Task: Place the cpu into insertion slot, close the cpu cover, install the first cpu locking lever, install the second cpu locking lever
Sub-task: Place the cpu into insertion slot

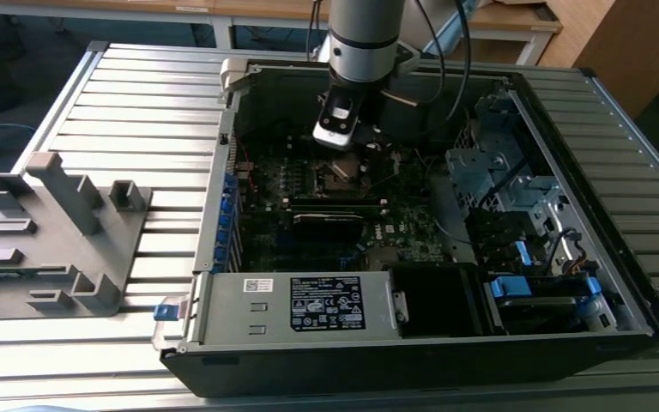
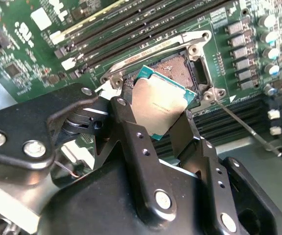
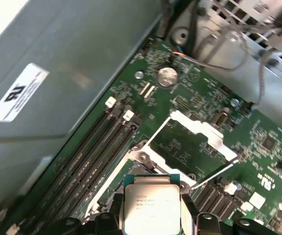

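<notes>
Item 1, gripper point(image 2: 158, 108): I see its two black fingers point(image 2: 131, 122) clamped on opposite edges of the cpu point(image 2: 161, 102). In the exterior view the gripper point(image 1: 341, 142) hangs inside the open computer case point(image 1: 421, 365), over the motherboard.

Item 2, cpu: grey metal top towards both wrist cameras, green edge showing. It is held just over the insertion slot point(image 2: 180, 68) and is not seated (I cannot tell whether a corner touches).

Item 3, cpu cover point(image 3: 203, 128): silvery frame swung open, away from the slot, with green board visible through its window.

Item 4, locking lever point(image 3: 214, 174): thin metal rod, released, standing out at an angle beside the slot. The same locking lever point(image 2: 243, 128) also shows in the second wrist view.

Item 5, memory slots point(image 3: 96, 152): long dark rows running alongside the slot.

Item 6, table point(image 1: 135, 94): slatted metal, carrying the case.
</notes>
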